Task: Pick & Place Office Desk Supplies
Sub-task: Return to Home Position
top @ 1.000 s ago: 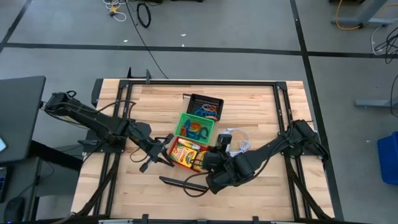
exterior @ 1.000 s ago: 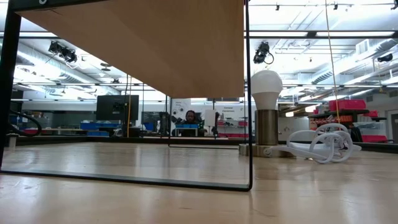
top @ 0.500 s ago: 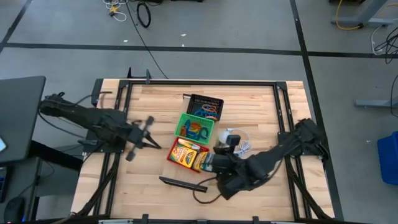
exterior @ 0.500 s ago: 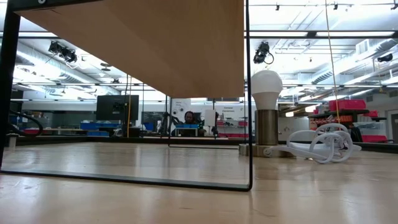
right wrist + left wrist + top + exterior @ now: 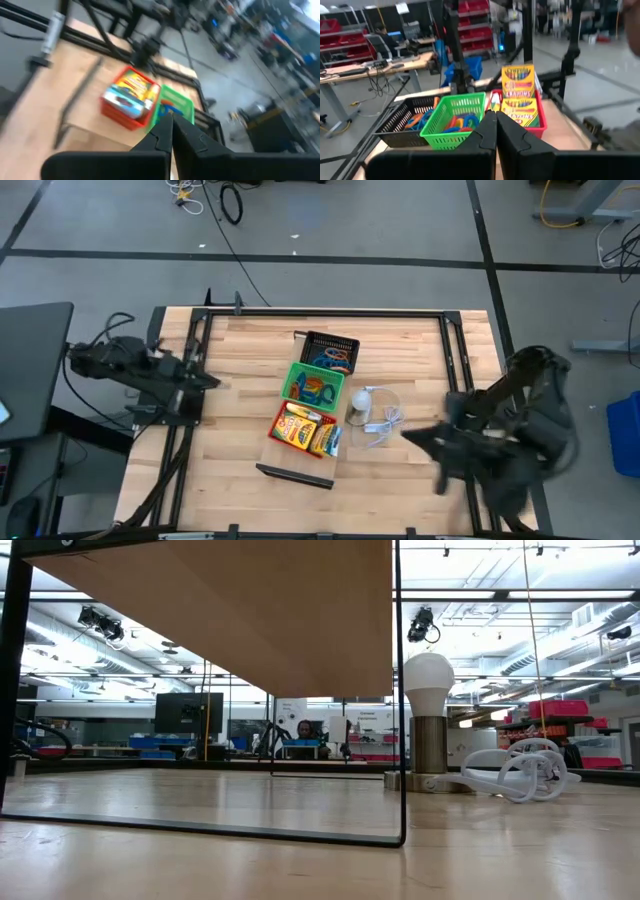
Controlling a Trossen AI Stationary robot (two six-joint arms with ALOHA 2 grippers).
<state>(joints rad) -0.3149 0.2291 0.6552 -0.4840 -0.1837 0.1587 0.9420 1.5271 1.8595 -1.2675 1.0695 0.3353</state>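
Note:
Three mesh trays stand in a row mid-table. The black tray and the green tray hold coloured loop clips. The red tray holds yellow and green crayon boxes. My left gripper is shut and empty near the table's left edge, pointing level at the trays, as its wrist view shows. My right gripper is shut and empty, raised near the right edge, pointing down at the trays from its wrist view.
A white light bulb on a grey base and a coiled white cord lie right of the trays; the low view shows the bulb and the cord. A dark bar lies near the front edge. Black frame rails run along the table's sides.
Both arms have drawn back from the red tray. My left gripper has gone toward the table's left edge and up a little, tipping up to level. My right gripper has swung toward the right edge and risen. Both have stayed shut. The trays have kept their places.

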